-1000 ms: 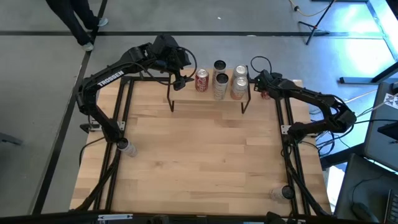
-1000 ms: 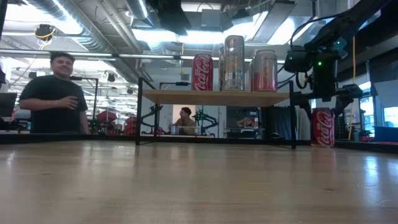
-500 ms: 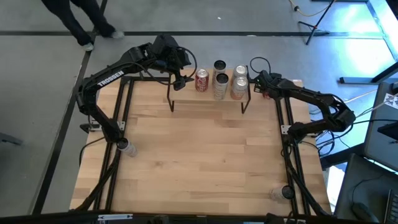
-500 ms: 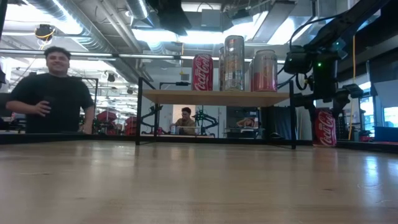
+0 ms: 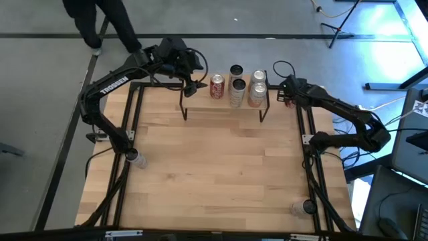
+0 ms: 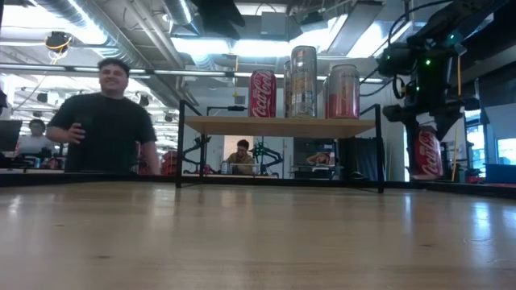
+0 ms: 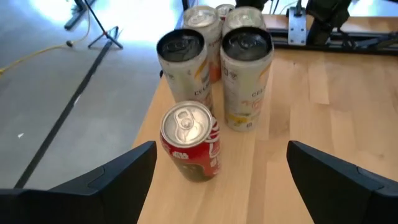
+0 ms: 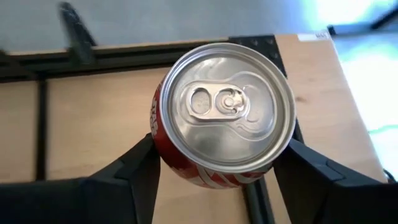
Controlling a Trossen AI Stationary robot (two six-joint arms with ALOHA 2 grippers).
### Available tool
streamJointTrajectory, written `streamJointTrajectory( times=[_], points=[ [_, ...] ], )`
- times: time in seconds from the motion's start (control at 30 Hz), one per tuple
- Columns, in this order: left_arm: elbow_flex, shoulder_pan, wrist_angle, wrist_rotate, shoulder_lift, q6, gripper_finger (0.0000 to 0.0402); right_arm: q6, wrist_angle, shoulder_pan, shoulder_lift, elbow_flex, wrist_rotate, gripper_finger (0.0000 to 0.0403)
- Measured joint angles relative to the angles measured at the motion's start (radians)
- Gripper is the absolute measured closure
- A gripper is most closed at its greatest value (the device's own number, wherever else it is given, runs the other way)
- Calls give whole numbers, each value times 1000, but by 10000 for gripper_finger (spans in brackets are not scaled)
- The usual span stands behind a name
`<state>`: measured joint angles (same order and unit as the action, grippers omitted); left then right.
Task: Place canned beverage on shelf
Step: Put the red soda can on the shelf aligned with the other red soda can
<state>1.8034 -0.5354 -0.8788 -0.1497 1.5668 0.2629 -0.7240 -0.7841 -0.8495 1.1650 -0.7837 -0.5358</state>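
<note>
Red cola can [image 8: 219, 118] is hanging clamped in the right gripper [image 8: 217, 163], right of the shelf [image 6: 278, 126]; left gripper [image 7: 217, 177] is gaping wide.

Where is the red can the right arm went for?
The red cola can is clamped in the right gripper, lifted off the tabletop just right of the shelf in the low view.

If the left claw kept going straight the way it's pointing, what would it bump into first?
Probably the red can on the shelf: it stands straight ahead of the open left gripper, between its fingers' line, with the taller pale cans behind it. Depth is hard to judge.
</note>
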Motion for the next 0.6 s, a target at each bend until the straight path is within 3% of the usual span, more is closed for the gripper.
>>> streamJointTrajectory(
  times=[0.2,0.47,0.6],
  points=[
    [0,1,-4,-3,-10,-26,53,17,-26,87,-76,-7,23,162],
    [0,9,-22,-60,-13,-52,53,-85,-190,241,-121,-7,27,162],
    [0,17,-55,-55,-29,-52,53,-91,-217,328,-143,-7,79,161]
  ],
)
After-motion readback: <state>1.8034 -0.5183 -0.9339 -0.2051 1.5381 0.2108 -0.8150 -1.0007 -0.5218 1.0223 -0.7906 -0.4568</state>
